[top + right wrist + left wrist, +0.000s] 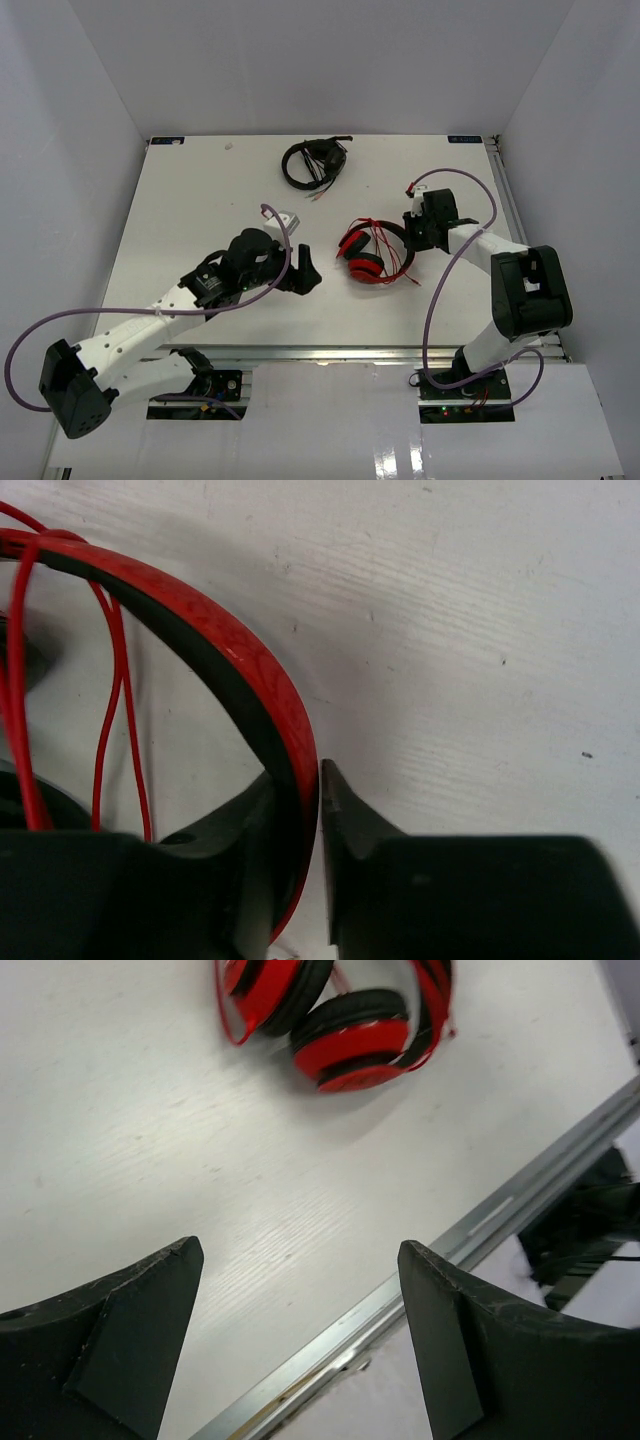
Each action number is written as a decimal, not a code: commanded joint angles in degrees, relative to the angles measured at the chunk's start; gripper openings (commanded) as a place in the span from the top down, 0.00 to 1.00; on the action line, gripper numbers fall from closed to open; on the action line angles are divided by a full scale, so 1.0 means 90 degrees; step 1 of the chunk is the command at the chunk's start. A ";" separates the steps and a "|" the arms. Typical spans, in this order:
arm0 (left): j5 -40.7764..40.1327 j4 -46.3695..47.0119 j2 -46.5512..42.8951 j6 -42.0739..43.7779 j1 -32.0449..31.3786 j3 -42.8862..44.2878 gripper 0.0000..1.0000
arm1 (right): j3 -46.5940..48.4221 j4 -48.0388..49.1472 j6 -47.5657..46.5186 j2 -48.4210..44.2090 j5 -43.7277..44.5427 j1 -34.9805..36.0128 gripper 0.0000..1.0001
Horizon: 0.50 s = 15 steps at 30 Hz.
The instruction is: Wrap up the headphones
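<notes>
1. My left gripper (pixel 303 272): fingers (pixel 120 1340) spread wide with nothing between them, over the white table (pixel 190 200), near its front rail (pixel 420 1275).
2. Black headphones (pixel 315 162): at the far edge of the table, well apart from both my grippers.
3. The headphones (pixel 368 256): red, right of the table's middle, ear cups side by side, near my left gripper but apart from it. Thin red cable (pixel 105 690) loops loosely inside the band.
4. My right gripper (pixel 414 232): fingers (pixel 350 825) slightly apart and opening at the headband's right side, letting go of the red band.
</notes>
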 commanded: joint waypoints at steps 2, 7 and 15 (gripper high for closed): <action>-0.0863 0.0371 -0.0882 0.0734 0.0031 -0.0912 0.10 | 0.0326 0.0488 -0.0200 -0.0035 -0.0089 -0.0075 0.59; -0.0806 0.0701 -0.1318 0.0908 0.0031 -0.1236 0.09 | 0.0150 0.0388 -0.0434 -0.0749 0.0265 -0.0172 0.28; -0.0560 0.0724 -0.1408 0.1572 0.0021 -0.1134 0.09 | -0.0299 -0.0218 -0.1025 -0.2945 0.0820 -0.0209 0.10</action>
